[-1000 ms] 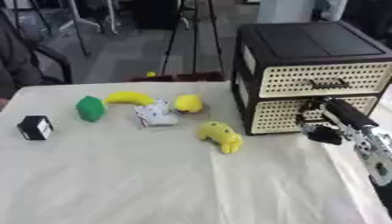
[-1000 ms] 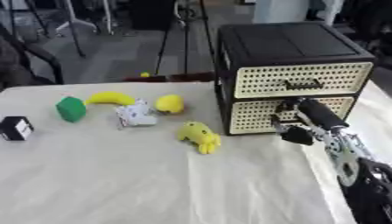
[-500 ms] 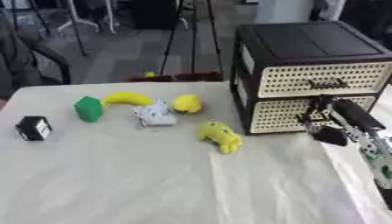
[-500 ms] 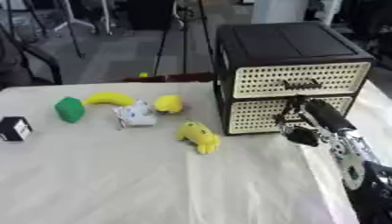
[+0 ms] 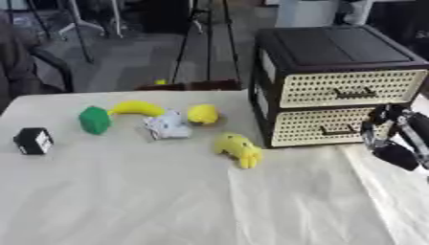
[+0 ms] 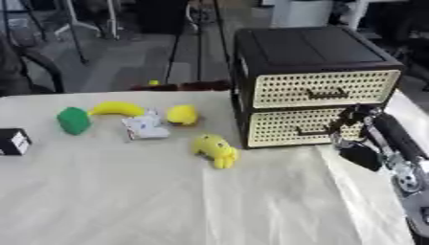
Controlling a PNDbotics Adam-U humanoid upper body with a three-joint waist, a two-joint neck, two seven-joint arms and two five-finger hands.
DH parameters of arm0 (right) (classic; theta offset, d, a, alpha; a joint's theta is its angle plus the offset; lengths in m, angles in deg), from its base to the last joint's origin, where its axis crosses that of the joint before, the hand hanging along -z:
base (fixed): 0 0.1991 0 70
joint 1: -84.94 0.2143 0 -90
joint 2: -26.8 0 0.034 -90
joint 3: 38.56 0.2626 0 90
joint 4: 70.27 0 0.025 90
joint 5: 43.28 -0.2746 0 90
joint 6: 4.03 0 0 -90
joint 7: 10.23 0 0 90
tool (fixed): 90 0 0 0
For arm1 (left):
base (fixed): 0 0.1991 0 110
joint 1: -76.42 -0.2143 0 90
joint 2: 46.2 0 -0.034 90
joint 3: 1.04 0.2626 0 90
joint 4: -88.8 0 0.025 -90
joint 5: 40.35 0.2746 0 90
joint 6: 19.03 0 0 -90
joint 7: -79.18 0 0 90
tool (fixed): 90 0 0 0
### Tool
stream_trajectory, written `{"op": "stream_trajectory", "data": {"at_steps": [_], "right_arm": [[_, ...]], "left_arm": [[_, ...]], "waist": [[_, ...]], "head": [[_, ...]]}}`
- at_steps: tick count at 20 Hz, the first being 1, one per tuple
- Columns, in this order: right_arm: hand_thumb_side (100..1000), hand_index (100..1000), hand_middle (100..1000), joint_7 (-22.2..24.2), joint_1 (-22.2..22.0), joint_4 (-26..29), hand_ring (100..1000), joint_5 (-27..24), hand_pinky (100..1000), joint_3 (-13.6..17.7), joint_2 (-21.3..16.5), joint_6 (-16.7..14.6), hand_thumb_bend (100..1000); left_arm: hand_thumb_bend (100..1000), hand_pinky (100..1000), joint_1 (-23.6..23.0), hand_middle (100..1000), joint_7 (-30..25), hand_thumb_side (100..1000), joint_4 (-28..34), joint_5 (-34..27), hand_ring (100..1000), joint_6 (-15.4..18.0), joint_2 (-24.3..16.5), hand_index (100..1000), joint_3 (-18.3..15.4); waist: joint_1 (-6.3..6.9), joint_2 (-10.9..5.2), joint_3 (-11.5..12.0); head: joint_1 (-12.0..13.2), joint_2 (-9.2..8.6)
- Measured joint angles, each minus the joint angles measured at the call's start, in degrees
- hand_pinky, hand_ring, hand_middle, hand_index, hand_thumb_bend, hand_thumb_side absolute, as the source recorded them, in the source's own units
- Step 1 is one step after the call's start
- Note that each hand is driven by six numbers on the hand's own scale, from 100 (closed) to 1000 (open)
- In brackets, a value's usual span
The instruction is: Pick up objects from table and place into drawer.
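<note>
The black drawer unit (image 5: 335,57) stands at the table's back right, its two cream perforated drawers both closed. My right hand (image 6: 358,143) comes in from the right and is level with the lower drawer (image 5: 322,125), just right of its handle (image 6: 311,131). On the table to the left lie a green block (image 5: 95,119), a yellow banana (image 5: 136,107), a white and grey thing (image 5: 167,125), a round yellow thing (image 5: 203,114), a yellow toy (image 5: 238,149) and a black cube (image 5: 33,140). No left hand shows.
A cream cloth covers the table (image 5: 167,201). Behind its far edge are a grey floor, tripod legs (image 5: 201,33) and a dark chair (image 5: 38,72) at the left.
My right hand has shifted a little to the right, away from the lower drawer's handle. The objects on the table have not moved.
</note>
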Motion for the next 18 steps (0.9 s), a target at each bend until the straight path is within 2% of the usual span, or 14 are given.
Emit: {"op": "stream_trajectory", "data": {"at_steps": [8,18], "right_arm": [[718,607,660,0.8,-4.7,8.4,619,-5.1,411,1.9,0.5,1.7,100],[728,607,652,0.5,-6.3,11.0,613,-6.9,404,2.8,1.4,2.8,100]], "left_arm": [[654,477,-0.4,534,-0.2,814,-0.1,0.0,478,0.2,0.5,736,-0.3],[650,476,-0.6,532,-0.6,814,-0.4,0.3,475,0.6,1.0,741,-0.4]], "waist": [[-0.09,-0.10,-0.7],[-0.16,-0.22,-1.0]], "head": [[0.2,0.01],[0.4,0.01]]}}
